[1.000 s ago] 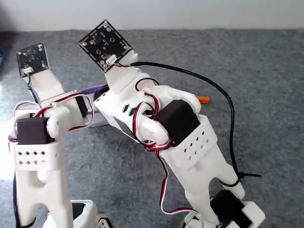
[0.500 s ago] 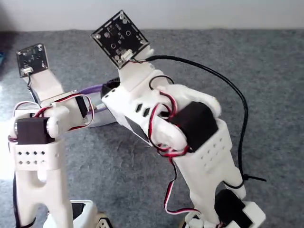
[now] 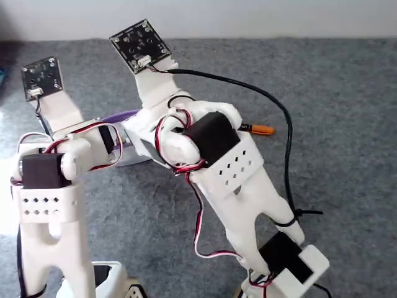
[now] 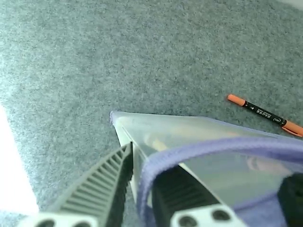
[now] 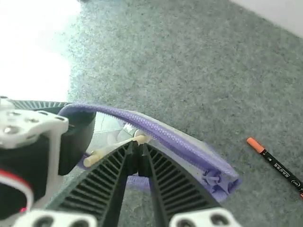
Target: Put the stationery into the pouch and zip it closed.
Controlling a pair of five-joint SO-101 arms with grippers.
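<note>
1. The left hand (image 4: pixel 139 161) is clamped on the purple zipper band (image 4: pixel 218 149) at one end of the pouch (image 4: pixel 189 130).
2. The right hand (image 5: pixel 138 144) is pinched together at the open mouth, farther along the pouch.
3. The pouch is probably light, floppy and slick, so the stitched band gives the surest hold.
4. An orange-capped pen (image 4: pixel 262 113) lies on the carpet (image 4: pixel 142 56), apart from the pouch. It looks stiff and prone to roll, and its barrel print is too small to read.

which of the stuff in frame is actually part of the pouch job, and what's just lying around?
Job:
- pouch, its edge gripped by the left gripper
- purple zip, right gripper closed near it
- pale stick inside the pouch
- orange pen, out on the carpet

Lying about:
- grey carpet
- black cable on an arm
</note>
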